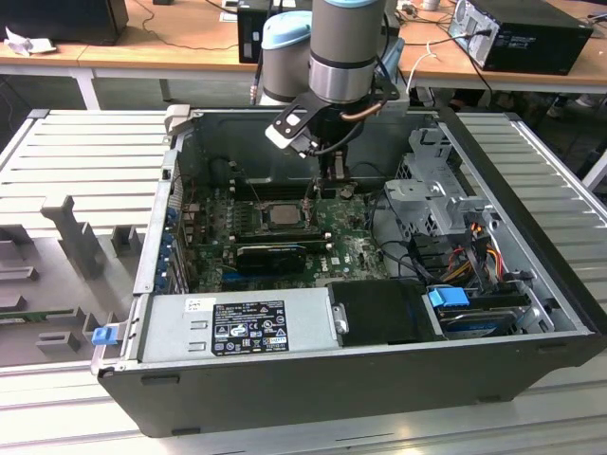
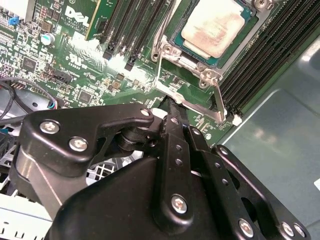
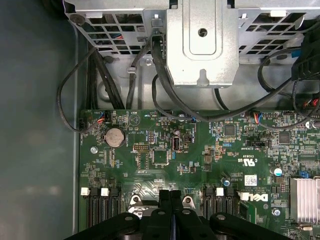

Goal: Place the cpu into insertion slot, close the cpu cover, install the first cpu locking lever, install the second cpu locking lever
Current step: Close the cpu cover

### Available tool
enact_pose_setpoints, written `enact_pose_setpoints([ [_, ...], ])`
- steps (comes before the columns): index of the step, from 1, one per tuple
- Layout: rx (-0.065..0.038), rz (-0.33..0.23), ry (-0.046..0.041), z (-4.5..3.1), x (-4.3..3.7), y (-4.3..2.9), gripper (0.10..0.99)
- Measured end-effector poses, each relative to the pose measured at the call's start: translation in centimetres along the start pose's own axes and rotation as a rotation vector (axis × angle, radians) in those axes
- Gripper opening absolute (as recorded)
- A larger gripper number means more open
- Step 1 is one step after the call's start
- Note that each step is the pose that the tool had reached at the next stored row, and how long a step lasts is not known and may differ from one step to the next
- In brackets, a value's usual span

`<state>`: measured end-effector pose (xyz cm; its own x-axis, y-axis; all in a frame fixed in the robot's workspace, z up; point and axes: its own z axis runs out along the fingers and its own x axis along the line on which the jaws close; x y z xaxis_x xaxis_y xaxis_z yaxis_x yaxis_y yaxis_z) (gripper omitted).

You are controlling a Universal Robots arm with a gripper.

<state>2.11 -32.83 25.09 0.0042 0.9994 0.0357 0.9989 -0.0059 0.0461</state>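
Note:
The cpu (image 2: 220, 27), a pale silvery square, lies seated in the insertion slot on the green board (image 3: 165, 150). In the exterior view the cpu (image 1: 282, 214) is at the board's middle. The silver cpu cover (image 2: 192, 64) lies flat around it as a frame, and the slot itself is hidden beneath them. A thin locking lever (image 2: 158, 70) stands raised at one end of the socket, and a second one (image 2: 219, 102) stands raised at the opposite end. My gripper (image 2: 172, 105) is shut with its black tips pressed together, low over the socket's corner by the first lever's end. Whether it touches the lever I cannot tell.
Black memory slots (image 2: 130, 25) flank the socket. A metal drive cage (image 3: 202, 40) with black cables (image 3: 165, 85) stands beyond the board's edge. A finned heat sink (image 3: 305, 200), a long black card (image 1: 270, 254) and the power supply (image 1: 237, 327) lie inside the open case (image 1: 531, 190).

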Motion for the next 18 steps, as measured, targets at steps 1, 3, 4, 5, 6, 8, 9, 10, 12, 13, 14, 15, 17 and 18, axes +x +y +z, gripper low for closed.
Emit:
enact_pose_setpoints([
  [1, 0.000, 0.000, -0.0001, 0.00, 0.00, -0.03, 0.106],
  [3, 0.000, 0.000, -0.0001, -0.01, 0.00, -0.09, 0.106],
  [4, 0.000, 0.000, 0.0000, -0.01, 0.00, -0.13, 0.106],
  [5, 0.000, 0.000, 0.0000, -0.01, 0.00, -0.17, 0.106],
  [6, 0.000, 0.000, -0.0001, -0.01, 0.00, -0.21, 0.106],
  [8, 0.000, 0.000, 0.0000, -0.01, 0.00, -0.31, 0.106],
  [9, 0.000, 0.000, 0.0000, -0.02, 0.00, -0.38, 0.106],
  [10, 0.000, 0.000, 0.0000, -0.02, 0.00, -0.44, 0.106],
  [12, 0.000, 0.000, 0.0000, -0.02, 0.00, -0.51, 0.106],
  [13, 0.000, 0.000, 0.0000, -0.03, 0.00, -0.55, 0.106],
  [14, 0.000, 0.000, 0.0000, -0.03, 0.00, -0.59, 0.106],
  [15, 0.000, 0.000, 0.0000, -0.03, 0.00, -0.62, 0.106],
  [17, 0.000, 0.000, 0.0000, -0.03, 0.00, -0.70, 0.106],
  [18, 0.000, 0.000, -0.0001, -0.04, 0.00, -0.83, 0.106],
])
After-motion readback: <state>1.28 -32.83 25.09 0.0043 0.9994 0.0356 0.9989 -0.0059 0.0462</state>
